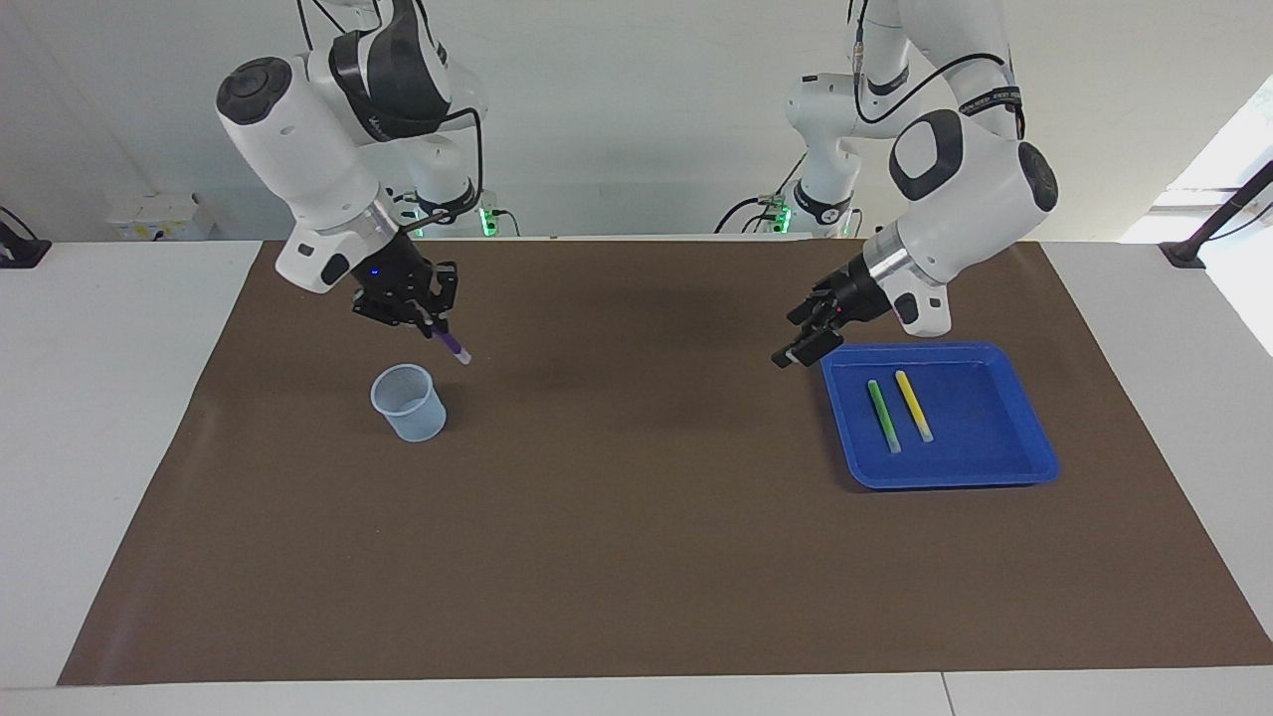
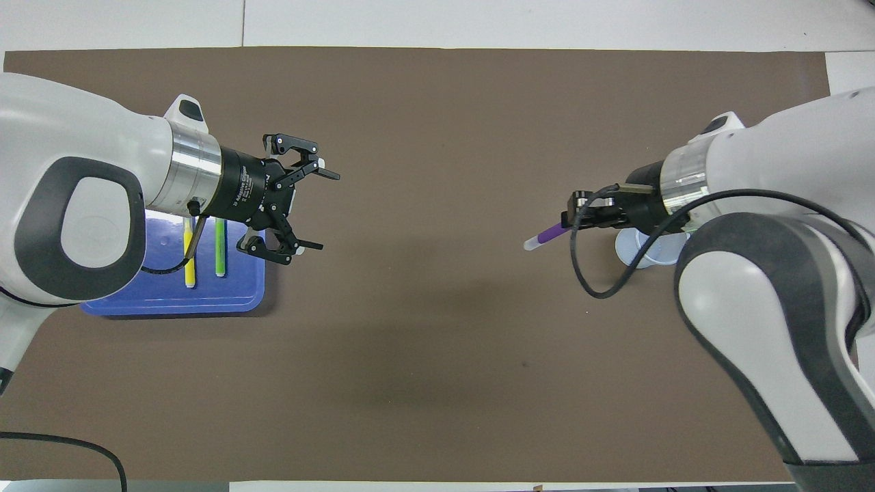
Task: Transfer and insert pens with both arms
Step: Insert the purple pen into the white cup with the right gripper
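Note:
The purple pen [image 1: 453, 346] [image 2: 547, 236] slants down out of my right gripper [image 1: 423, 316] [image 2: 573, 219], which is shut on it in the air beside the clear plastic cup [image 1: 408, 401] [image 2: 646, 246]. Its pale tip points toward the middle of the mat. My left gripper [image 1: 796, 343] [image 2: 316, 208] hangs open and empty over the mat, at the corner of the blue tray [image 1: 1004, 472] [image 2: 171, 301]. A green pen [image 1: 882, 415] [image 2: 220, 246] and a yellow pen [image 1: 913, 405] [image 2: 189, 256] lie side by side in the tray.
A brown mat [image 1: 636, 557] [image 2: 437, 383] covers most of the white table. The cup stands toward the right arm's end and the tray toward the left arm's end. Two small arm bases with green lights [image 1: 487, 219] stand at the robots' edge.

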`<move>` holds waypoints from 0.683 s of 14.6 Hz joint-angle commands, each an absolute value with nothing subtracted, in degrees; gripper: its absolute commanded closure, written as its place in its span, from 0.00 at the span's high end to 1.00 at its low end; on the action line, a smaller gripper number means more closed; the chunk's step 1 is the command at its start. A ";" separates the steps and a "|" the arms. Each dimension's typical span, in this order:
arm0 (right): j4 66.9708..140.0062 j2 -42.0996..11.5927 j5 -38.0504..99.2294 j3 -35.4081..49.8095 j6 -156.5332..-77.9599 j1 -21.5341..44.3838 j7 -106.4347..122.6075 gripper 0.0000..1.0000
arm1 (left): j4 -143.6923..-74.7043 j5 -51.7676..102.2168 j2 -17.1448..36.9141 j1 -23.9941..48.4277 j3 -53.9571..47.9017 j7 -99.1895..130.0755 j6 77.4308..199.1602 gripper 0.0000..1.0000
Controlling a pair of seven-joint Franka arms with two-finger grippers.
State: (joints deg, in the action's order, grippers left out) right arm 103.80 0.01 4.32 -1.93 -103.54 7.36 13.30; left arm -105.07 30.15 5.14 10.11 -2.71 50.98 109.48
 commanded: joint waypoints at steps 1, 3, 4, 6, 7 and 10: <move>103.35 -0.53 -1.58 -1.05 -103.88 4.93 19.59 0.00 | -107.58 26.28 3.95 3.89 -2.81 34.34 109.95 1.00; 105.28 -0.62 -1.50 -0.97 -105.64 2.91 20.56 0.00 | -108.72 22.00 4.04 1.07 -2.81 23.78 110.48 1.00; 107.21 -0.27 -1.32 -0.97 -107.04 2.64 20.48 0.00 | -108.72 18.58 4.74 0.53 -2.81 18.86 111.00 1.00; 109.85 -0.52 -0.79 -0.97 -111.07 2.72 19.43 0.00 | -108.81 12.07 6.84 -0.61 -2.81 9.98 113.98 1.00; 110.65 -0.79 -0.62 -0.97 -112.49 2.99 18.21 0.00 | -109.59 9.61 7.38 -0.79 -2.81 5.49 115.56 1.00; 111.00 -1.49 1.22 -0.88 -113.29 3.34 14.25 0.00 | -114.15 7.74 7.65 -3.60 -2.81 -7.70 122.06 1.00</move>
